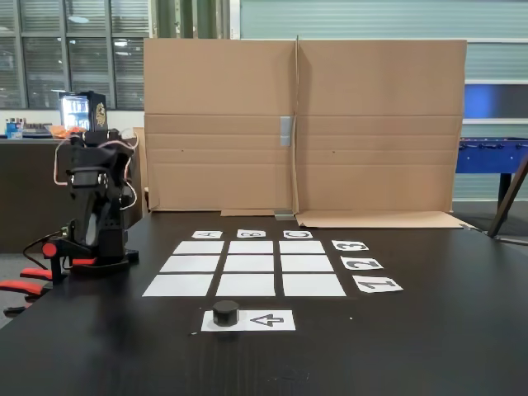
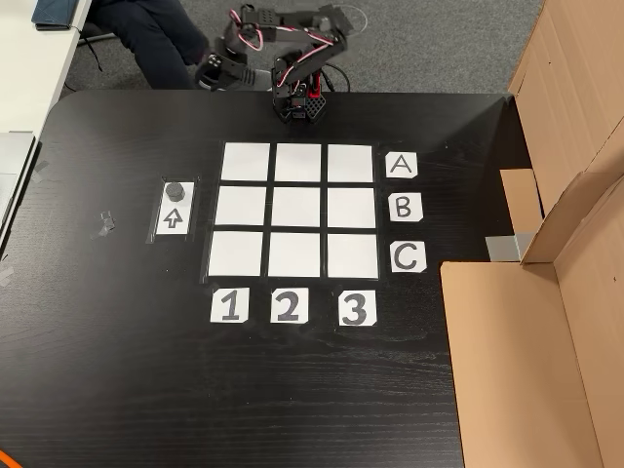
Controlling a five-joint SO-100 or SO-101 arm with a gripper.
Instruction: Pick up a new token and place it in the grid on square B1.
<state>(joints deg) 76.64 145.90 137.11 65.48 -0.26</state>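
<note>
Still unstarted: token waiting on arrow sheet

Parked on the arrow-printed sheet [image 2: 175, 208], just beside the grid [image 2: 298, 211], sits the token [image 2: 175, 191], likely staged there as a fixed pickup spot. Lies bare, square B1 [image 2: 243, 206], in the row nearest that sheet. Folded back at the worktop [image 2: 107, 370] edge, the arm [image 1: 91, 198]; gripper state: cannot tell.

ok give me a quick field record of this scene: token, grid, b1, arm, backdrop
token: black puck on the arrow-printed sheet, beside the arrow
grid: nine white paper squares, all bare; labels A B C and 1 2 3 along two sides
square B1: bare, the grid square nearest the arrow sheet
arm: folded at the table edge, away from the token
gripper: state cannot be told
backdrop: cardboard wall behind the grid
</note>
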